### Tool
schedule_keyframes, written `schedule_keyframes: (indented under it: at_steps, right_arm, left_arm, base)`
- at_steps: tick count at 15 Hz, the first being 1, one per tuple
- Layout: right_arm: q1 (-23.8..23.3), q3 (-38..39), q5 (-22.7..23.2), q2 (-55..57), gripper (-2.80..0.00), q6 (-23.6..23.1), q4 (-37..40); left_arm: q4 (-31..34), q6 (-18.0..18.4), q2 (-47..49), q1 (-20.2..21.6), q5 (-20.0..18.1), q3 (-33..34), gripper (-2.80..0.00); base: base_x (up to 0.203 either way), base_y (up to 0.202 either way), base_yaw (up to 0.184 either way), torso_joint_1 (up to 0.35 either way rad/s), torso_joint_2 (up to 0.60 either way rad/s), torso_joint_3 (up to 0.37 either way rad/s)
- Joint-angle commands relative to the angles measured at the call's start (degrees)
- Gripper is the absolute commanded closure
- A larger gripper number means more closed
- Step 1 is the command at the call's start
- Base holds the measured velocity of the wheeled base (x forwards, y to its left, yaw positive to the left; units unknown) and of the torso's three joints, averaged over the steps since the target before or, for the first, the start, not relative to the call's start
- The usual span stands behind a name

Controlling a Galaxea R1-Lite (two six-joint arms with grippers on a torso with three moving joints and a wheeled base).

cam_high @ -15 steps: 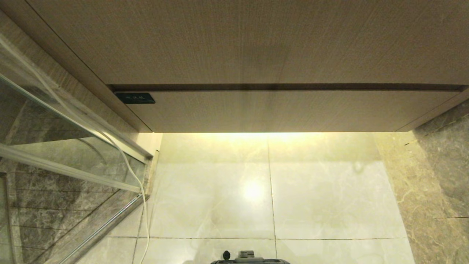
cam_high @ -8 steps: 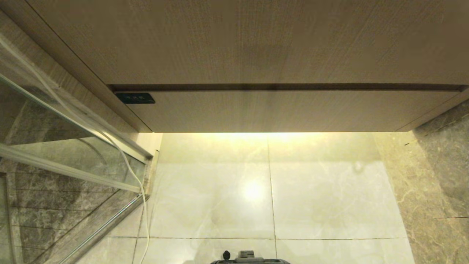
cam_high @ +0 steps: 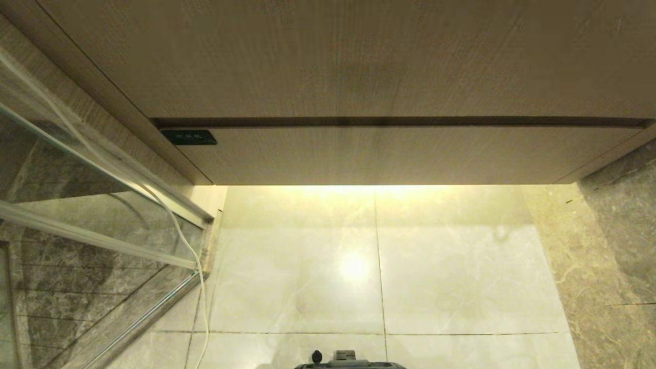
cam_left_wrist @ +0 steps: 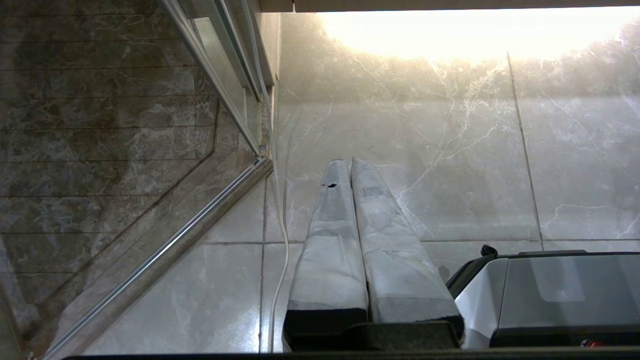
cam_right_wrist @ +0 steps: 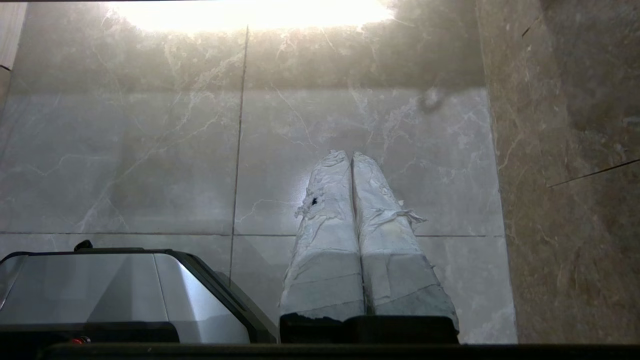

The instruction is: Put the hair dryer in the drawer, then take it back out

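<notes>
Closed drawer [cam_high: 389, 156] with dark label [cam_high: 188, 137]; left hand [cam_left_wrist: 349, 162] and right hand [cam_right_wrist: 350, 155] clamped empty above floor [cam_high: 435, 277].

The right end effector [cam_right_wrist: 351, 156] hangs over the floor [cam_right_wrist: 150, 150], its two fingers [cam_right_wrist: 330, 240] wrapped in frayed white tape and pressed together along their whole length, holding nothing. The floor is pale marble tile with a grout line running toward twelve o'clock and another crossing it behind the fingers. A bright glare [cam_right_wrist: 250, 12] washes the tiles at twelve o'clock. At three o'clock stands a darker brown marble wall [cam_right_wrist: 565, 175]. At eight o'clock sits the robot's base [cam_right_wrist: 115, 285], silver-grey with a black edge.
</notes>
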Motion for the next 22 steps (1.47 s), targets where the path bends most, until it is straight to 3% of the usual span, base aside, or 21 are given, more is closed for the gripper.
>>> schedule_keyframes:
  at_steps: [1,22]
  right_arm:
    - [0.04,-0.02,0.01,0.07,0.0,-0.01,-0.01]
    - [0.05,0.0,0.01,0.07,0.0,-0.05,-0.01]
  left_arm:
    - [0.0,-0.02,-0.02,0.07,0.03,-0.01,0.0]
    - [0.0,0.02,-0.02,0.04,0.03,-0.01,0.0]
  base:
    - [0.0,0.0,0.0,0.0,0.0,0.0]
    - [0.0,0.0,0.0,0.0,0.0,0.0]
